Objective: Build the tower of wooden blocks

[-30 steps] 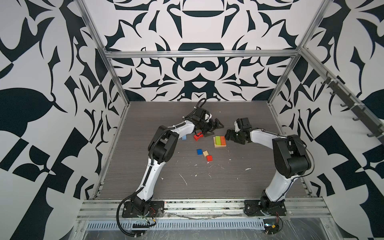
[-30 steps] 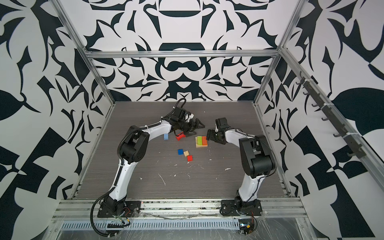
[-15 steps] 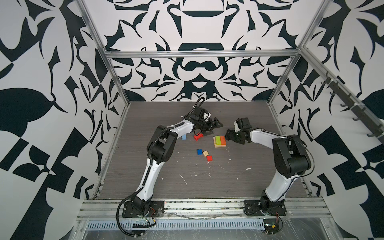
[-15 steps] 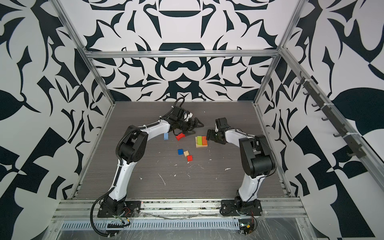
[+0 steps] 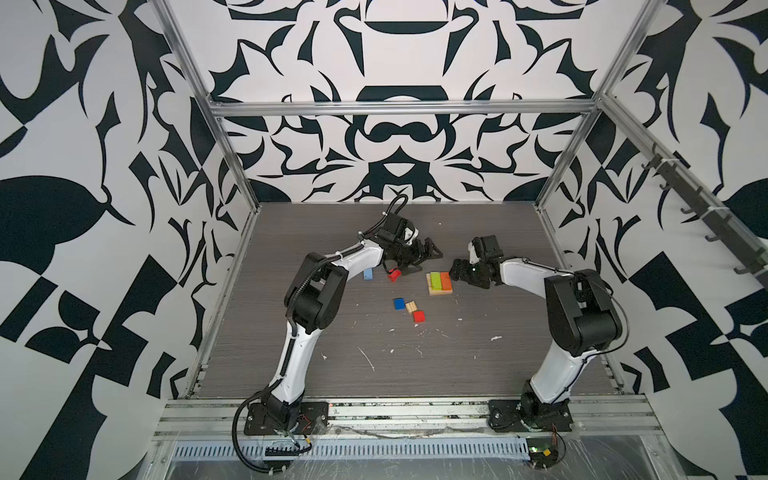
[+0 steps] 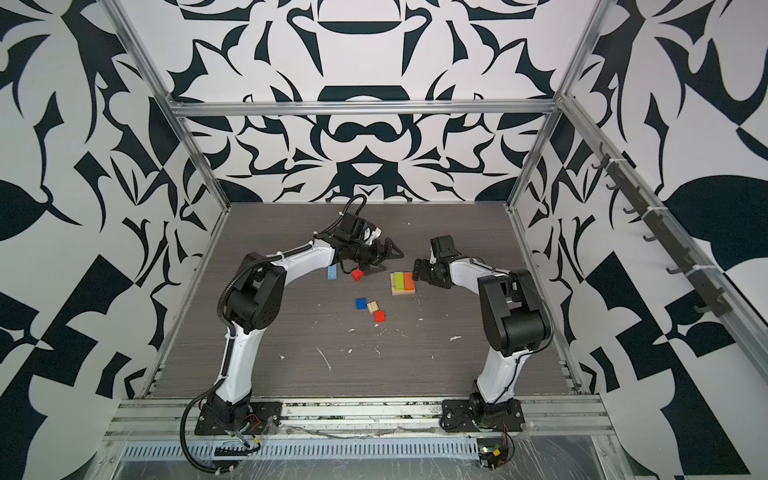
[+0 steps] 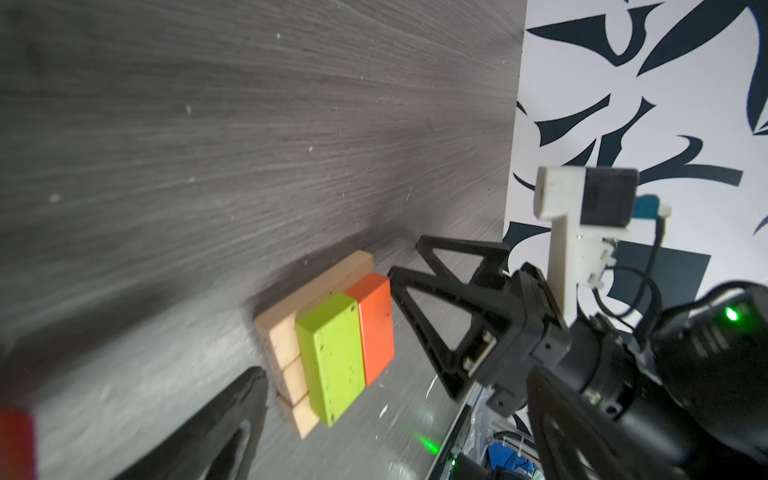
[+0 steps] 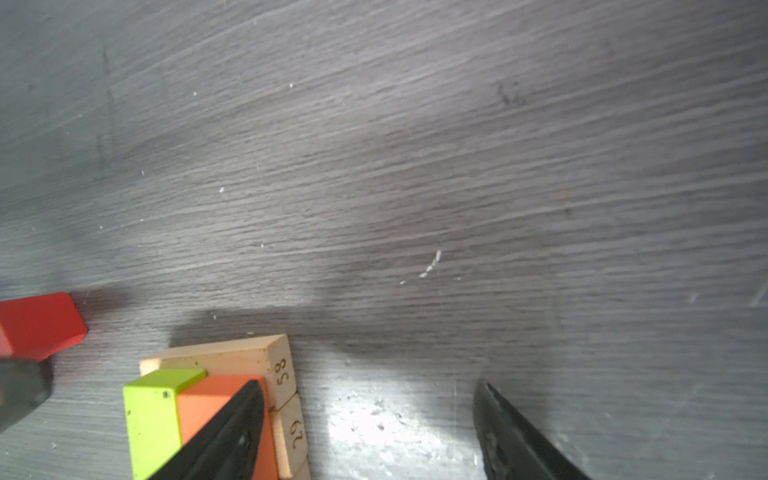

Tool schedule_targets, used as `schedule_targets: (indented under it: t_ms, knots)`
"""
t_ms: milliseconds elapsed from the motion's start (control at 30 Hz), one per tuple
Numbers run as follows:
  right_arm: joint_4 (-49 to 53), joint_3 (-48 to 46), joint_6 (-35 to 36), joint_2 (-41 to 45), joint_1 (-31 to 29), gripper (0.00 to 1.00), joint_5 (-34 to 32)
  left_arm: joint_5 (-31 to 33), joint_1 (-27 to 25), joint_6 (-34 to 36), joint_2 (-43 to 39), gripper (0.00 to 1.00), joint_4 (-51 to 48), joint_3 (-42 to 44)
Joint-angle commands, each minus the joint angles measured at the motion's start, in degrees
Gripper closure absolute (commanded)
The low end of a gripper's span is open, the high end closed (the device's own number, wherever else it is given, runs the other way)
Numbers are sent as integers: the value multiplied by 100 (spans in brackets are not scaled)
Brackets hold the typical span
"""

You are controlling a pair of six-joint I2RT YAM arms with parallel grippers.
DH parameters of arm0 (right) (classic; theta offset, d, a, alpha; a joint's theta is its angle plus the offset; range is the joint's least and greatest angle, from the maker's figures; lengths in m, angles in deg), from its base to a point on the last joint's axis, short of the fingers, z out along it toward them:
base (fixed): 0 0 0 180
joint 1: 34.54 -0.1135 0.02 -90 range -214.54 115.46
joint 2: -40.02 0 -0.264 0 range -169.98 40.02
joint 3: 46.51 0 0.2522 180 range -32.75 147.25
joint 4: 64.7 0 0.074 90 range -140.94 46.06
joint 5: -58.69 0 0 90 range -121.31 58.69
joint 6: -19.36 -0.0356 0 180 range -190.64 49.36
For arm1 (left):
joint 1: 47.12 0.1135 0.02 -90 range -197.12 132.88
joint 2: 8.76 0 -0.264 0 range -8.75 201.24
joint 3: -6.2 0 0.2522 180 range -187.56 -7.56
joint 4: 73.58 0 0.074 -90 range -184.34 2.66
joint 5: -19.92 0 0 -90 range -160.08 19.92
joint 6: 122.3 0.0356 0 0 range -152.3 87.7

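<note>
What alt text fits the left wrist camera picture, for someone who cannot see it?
A lime green block and an orange block lie side by side on a layer of tan planks on a grey table. The right gripper, open, sits beside the orange block; a blurred red block shows at the edge.

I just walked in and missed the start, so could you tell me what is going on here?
A wood block tower is barely started: a lime block and an orange block lie side by side on a tan base. The right hand, open, sits beside the orange block; the left hand, open, is by a red block. Neither holds anything.
</note>
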Motion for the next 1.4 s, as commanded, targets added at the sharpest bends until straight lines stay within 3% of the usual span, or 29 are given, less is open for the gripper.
schedule_targets:
  t_ms: [0, 600, 1367]
  knots:
    - [-33, 84, -29, 89, -27, 17, -115, 67, -12, 60, -296, 1, -252, 222]
    - [39, 105, 13, 96, -27, 17, -99, -175, -118, -736, -201, 0, 946, 863]
    - [75, 155, -50, 189, -28, 18, -267, -114, -145, -1131, 229, 0, 1278, 764]
